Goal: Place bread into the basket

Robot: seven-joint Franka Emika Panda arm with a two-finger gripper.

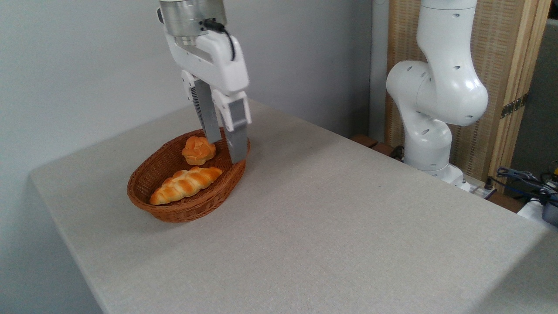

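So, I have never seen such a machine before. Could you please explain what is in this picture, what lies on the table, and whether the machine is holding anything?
The tall white jointed thing on the right is a robot arm. It bends over the grey table, and its end comes down from the top of the picture. That end is the gripper, a hand with two flat fingers. There is only one picture, taken by a fixed camera looking down at the table from the front.

On the table stands an oval brown wicker basket. Inside it lie a small round bun and a long braided loaf. The fingers stand apart, just right of the bun, so the gripper is open and holds nothing. The bun rests in the basket.
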